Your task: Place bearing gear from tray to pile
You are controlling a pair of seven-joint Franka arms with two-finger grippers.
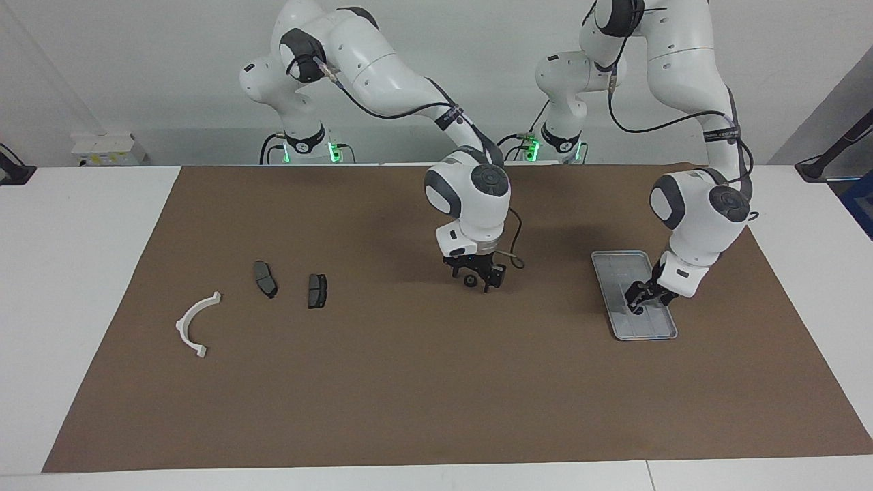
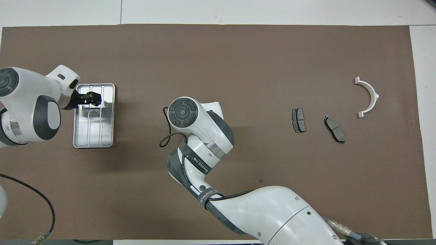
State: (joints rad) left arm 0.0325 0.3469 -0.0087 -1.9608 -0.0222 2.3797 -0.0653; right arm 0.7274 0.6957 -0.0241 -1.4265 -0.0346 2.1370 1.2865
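Both arms reach down, the left gripper [image 1: 638,301] and right gripper [image 1: 476,277] each pointing downward.

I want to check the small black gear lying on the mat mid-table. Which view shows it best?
The facing view: the gear shows on the brown mat under the right tool. In the overhead view the right arm's wrist covers it entirely.
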